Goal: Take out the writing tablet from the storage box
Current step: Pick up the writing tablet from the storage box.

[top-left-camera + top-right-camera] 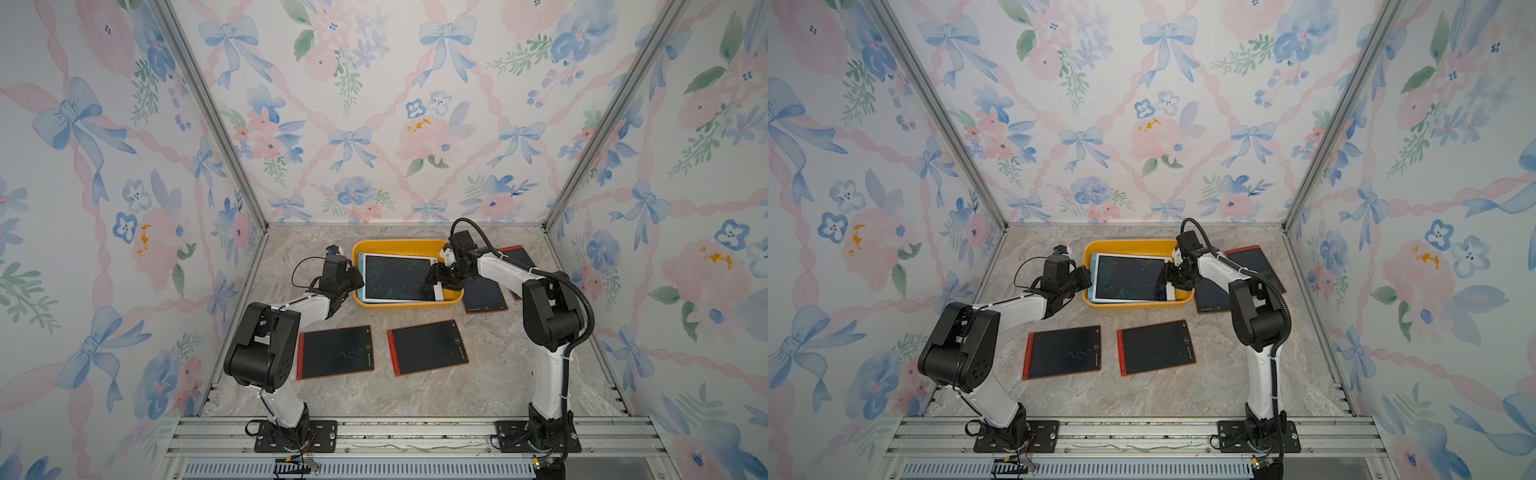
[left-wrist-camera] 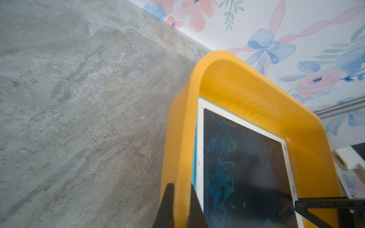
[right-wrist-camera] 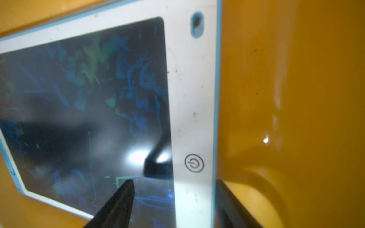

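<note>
Top views, both: the yellow-orange storage box (image 1: 395, 243) (image 1: 1125, 243) sits on the marble table (image 1: 415, 395), toward the back and between the two arms. The white-framed writing tablet (image 1: 397, 276) (image 1: 1127, 276) lies inside the box, screen up and slightly skewed to the walls. Its dark screen carries blue-green scribbles. Blue edging runs along its side; cannot tell if that is a second tablet underneath.

The left gripper (image 1: 356, 279) (image 1: 1086, 276) is at the box's left short wall. Left wrist view: its jaws are clamped on that wall. One black finger is outside and the other finger (image 2: 194, 201) is inside, with yellow plastic between them. The tablet's white frame lies just beside the inner finger.

The right gripper (image 1: 436, 280) (image 1: 1169, 280) reaches into the box at the tablet's right end. Right wrist view: its jaws stand apart and straddle that end. One finger (image 3: 118, 201) is over the screen. The other is past the blue edge, over the box's yellow inside (image 3: 296, 79). The white bezel with the power symbol lies between them. Contact with the tablet: cannot tell.

Four red-framed tablets lie flat on the table outside the box. Two are side by side in front of it (image 1: 336, 353) (image 1: 428, 347). Two are to its right (image 1: 484, 297) (image 1: 517, 253), partly hidden by the right arm.
</note>
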